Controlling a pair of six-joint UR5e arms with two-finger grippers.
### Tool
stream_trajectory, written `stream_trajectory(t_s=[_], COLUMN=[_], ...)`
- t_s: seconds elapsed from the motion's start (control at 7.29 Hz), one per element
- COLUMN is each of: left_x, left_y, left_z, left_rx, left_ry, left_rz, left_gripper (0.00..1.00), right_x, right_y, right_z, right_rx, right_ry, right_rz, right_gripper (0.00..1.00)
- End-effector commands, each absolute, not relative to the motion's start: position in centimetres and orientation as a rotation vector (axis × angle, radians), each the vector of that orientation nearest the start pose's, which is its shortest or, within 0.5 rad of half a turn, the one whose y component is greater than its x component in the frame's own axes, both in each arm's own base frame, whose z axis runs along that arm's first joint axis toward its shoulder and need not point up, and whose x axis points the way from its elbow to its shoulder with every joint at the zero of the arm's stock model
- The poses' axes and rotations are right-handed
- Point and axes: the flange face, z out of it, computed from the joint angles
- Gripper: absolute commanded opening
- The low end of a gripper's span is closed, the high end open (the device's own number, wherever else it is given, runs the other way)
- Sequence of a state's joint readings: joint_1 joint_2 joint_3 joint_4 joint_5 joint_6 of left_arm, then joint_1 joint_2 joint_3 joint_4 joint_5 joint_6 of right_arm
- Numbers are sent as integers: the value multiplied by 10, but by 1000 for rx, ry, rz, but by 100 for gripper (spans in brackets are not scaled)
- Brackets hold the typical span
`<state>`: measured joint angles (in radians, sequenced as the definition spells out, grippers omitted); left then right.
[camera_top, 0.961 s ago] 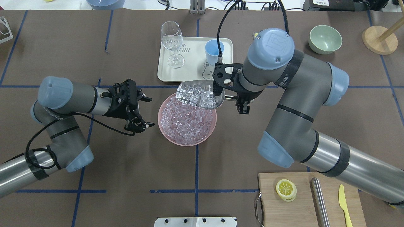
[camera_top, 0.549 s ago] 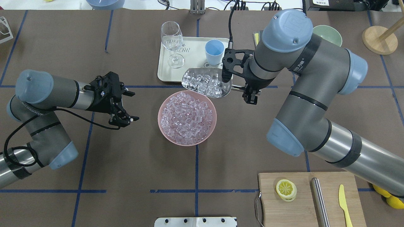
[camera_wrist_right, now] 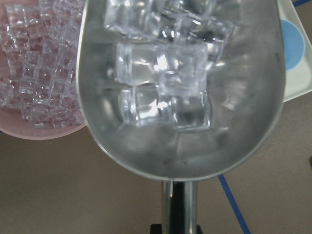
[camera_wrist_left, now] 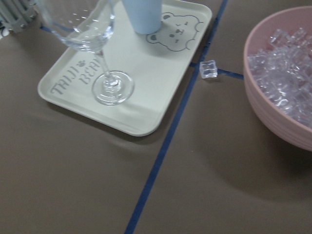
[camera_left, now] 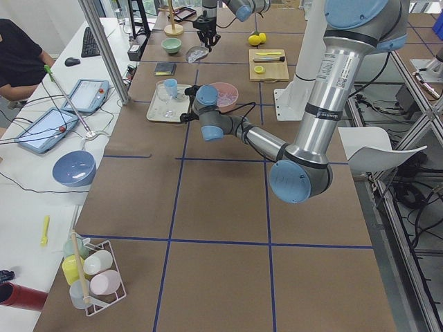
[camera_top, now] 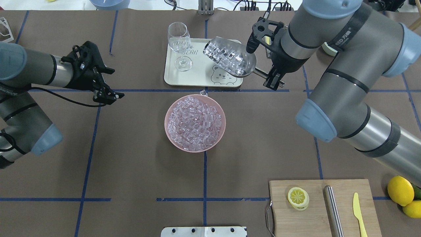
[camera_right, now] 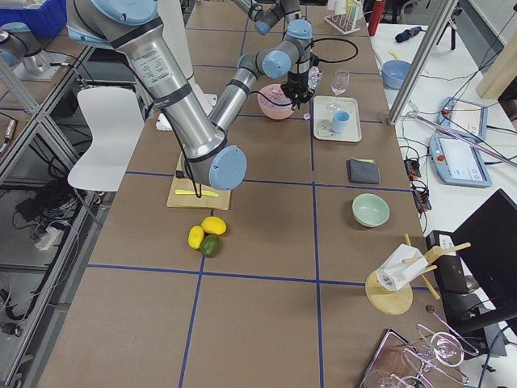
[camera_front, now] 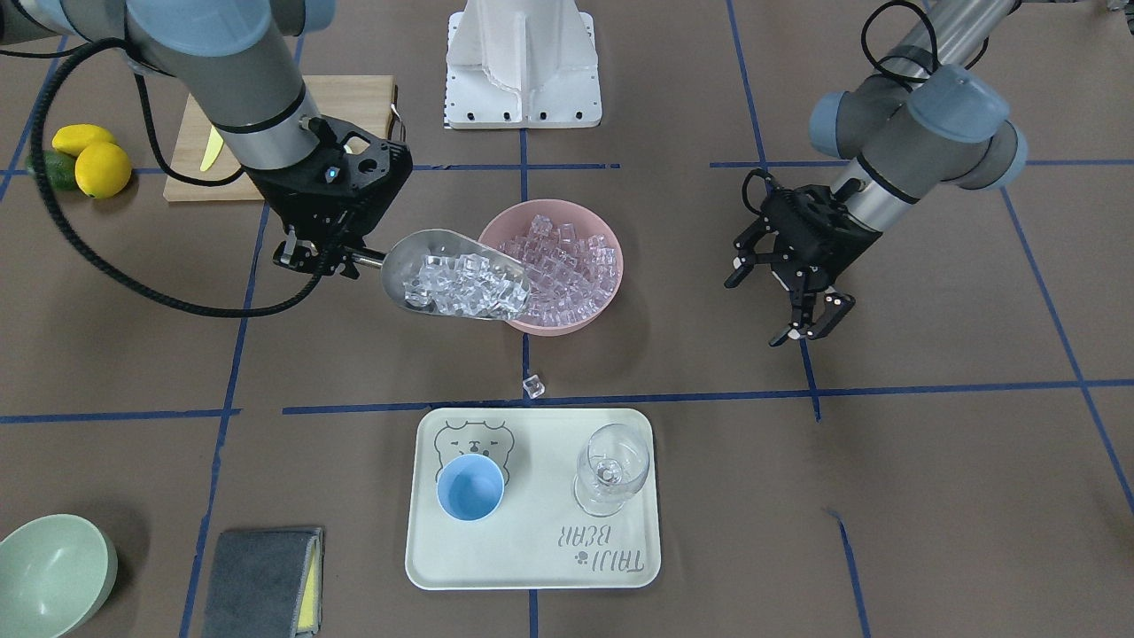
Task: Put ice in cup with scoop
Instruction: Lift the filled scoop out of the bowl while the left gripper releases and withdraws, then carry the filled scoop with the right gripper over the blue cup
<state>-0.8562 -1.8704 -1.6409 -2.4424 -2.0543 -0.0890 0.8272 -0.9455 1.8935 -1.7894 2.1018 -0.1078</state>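
My right gripper [camera_top: 272, 80] is shut on the thin handle of the steel scoop [camera_top: 231, 59], held in the air with its trough full of ice [camera_wrist_right: 161, 83]. In the overhead view the scoop hangs over the cream tray [camera_top: 197, 77] and hides the cup. From the front, the light-blue cup [camera_front: 470, 488] stands empty on the tray, and the scoop [camera_front: 456, 283] hangs next to the pink bowl [camera_front: 611, 266] heaped with ice [camera_top: 194, 122]. One loose cube [camera_front: 532, 385] lies between bowl and tray. My left gripper [camera_top: 106, 84] is open and empty, off to the left.
A clear wine glass [camera_top: 179, 42] stands on the tray beside the cup. A cutting board [camera_top: 315, 210] with a lemon half, steel cylinder and yellow knife lies front right. Lemons [camera_top: 400, 191], a green bowl [camera_front: 53, 571] and a grey cloth [camera_front: 261, 580] sit at the edges.
My right arm lifted the loaded scoop away from the pink bowl and carried it out over the tray. My left arm pulled back to the left, still open.
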Motion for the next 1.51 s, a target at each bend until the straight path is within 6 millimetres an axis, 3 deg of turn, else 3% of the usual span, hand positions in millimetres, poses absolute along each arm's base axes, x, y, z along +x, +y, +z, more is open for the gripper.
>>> stream_trajectory(t_s=[0.0,0.14,0.27,0.55,0.96,1.37], left_x=[287,276,273,266,239,236], left_y=[-533,-540,-545,-547,-561,-579], left_z=[388,394,403,403,409,435], left_rx=[947,899,840,795,740,611], left_ry=[849,856,843,873,888,790], left_rz=[733,659,629,521,359,231], left_gripper=[100,84,100,100,100,100], right_x=[-339,-337,-336,-336,-325,-345], right_y=[-511,-512,-513,-514,-523,-536], right_z=[185,187,187,191,208,237], right_rx=[509,504,503,491,393,294], right_ry=[-769,-769,-767,-758,-755,-728], right_rz=[-909,-895,-892,-886,-723,-693], right_gripper=[0,0,0,0,0,0])
